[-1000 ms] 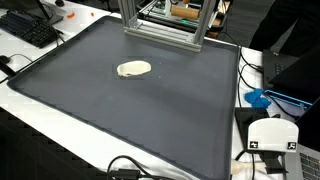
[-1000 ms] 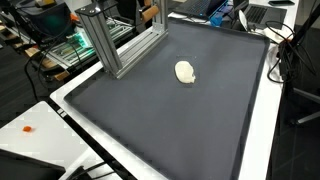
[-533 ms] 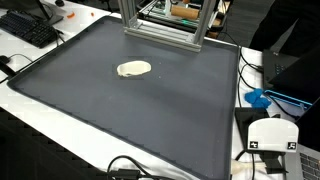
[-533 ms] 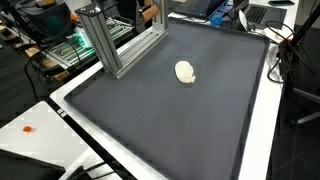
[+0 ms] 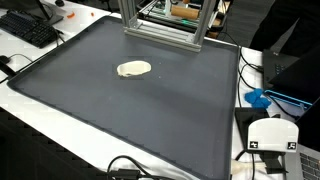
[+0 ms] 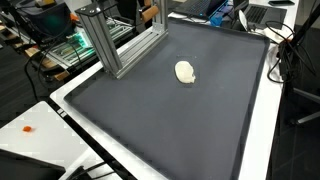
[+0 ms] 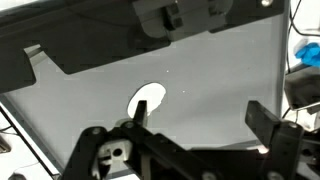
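Observation:
A small cream-white lump (image 5: 134,68) lies alone on the dark grey mat (image 5: 150,110), also visible as the lump (image 6: 185,71) on the mat (image 6: 170,115). Neither exterior view shows the arm or the gripper. In the wrist view the gripper (image 7: 200,115) comes in from the bottom, high above the mat (image 7: 210,70), with its jaws wide apart and nothing between them. The white lump (image 7: 150,98) shows far below, just behind the left fingertip (image 7: 141,108); the right fingertip (image 7: 262,115) stands over bare mat.
An aluminium frame (image 5: 160,25) stands at the mat's far edge, also seen as the frame (image 6: 115,40). A keyboard (image 5: 28,28), cables (image 5: 130,168), a blue object (image 5: 258,98) and a white device (image 5: 272,135) lie on the white table around the mat.

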`<state>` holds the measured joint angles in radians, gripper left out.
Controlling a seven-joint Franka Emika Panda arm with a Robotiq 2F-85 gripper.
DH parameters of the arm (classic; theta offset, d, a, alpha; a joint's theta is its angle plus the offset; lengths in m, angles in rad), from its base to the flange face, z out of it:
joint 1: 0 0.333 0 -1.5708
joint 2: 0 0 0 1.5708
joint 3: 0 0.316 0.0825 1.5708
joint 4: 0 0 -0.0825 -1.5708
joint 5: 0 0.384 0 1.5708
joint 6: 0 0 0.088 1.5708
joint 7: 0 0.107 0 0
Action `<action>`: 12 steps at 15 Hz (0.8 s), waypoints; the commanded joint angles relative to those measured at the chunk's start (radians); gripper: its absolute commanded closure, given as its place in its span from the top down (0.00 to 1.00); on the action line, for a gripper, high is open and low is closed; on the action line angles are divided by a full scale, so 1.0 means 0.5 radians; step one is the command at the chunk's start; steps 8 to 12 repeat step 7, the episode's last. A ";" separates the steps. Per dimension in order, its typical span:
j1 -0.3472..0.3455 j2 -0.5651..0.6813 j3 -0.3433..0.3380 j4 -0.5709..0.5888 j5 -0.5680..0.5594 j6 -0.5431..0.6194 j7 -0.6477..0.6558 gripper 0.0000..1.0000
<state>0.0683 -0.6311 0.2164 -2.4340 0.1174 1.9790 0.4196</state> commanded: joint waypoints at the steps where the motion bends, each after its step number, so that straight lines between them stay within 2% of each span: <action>1: -0.127 0.232 0.085 0.076 -0.049 0.139 0.268 1.00; 2: -0.147 0.294 0.093 0.077 -0.065 0.195 0.316 1.00; 3: -0.078 0.166 0.038 0.041 -0.025 0.124 0.198 1.00; 5: -0.082 0.230 0.036 0.053 -0.029 0.148 0.211 1.00; 12: -0.081 0.216 0.037 0.057 -0.029 0.148 0.211 1.00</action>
